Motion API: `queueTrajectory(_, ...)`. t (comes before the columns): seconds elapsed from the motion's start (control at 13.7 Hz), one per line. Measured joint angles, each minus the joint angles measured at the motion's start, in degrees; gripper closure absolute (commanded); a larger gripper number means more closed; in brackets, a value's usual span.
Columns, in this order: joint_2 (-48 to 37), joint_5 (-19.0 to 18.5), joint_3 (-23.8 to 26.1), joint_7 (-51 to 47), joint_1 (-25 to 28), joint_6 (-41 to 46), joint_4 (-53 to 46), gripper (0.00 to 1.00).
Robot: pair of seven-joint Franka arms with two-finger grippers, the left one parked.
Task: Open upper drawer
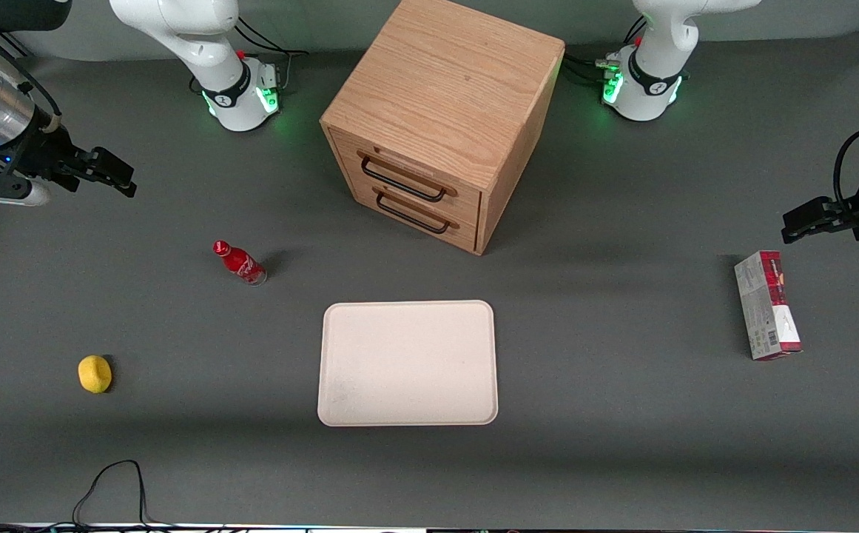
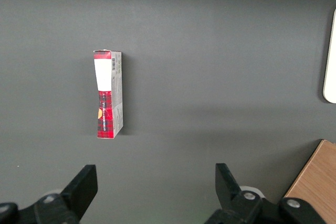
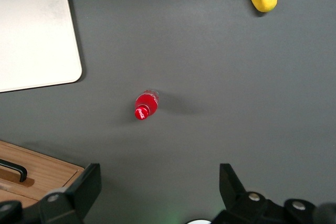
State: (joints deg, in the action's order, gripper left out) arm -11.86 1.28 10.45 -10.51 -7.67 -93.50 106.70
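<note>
The light oak cube cabinet (image 1: 444,96) stands at the middle of the table's back. Its upper drawer (image 1: 405,175) is shut, with a black wire bar handle (image 1: 402,181); an identical drawer sits just below it. My right gripper (image 1: 115,178) hangs open and empty above the table at the working arm's end, well off to the side of the cabinet and apart from it. In the right wrist view the gripper (image 3: 160,182) has bare table between its wide-spread fingers, and a corner of the cabinet (image 3: 42,174) with part of a handle shows.
A small red bottle (image 1: 240,263) stands between my gripper and the cabinet, nearer the camera. A yellow lemon-like object (image 1: 95,373) lies nearer still. A white tray (image 1: 408,363) lies in front of the cabinet. A red and grey carton (image 1: 766,305) lies toward the parked arm's end.
</note>
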Motion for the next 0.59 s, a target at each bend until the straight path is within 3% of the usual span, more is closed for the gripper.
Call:
queueTrajectory(0.44,2.67,0.06,0.48,-0.08,0.04,-0.02,-3.59,0.0)
queueTrajectory(0.59,6.55,0.08,3.96,-0.96,0.08,0.09,-7.9,0.0)
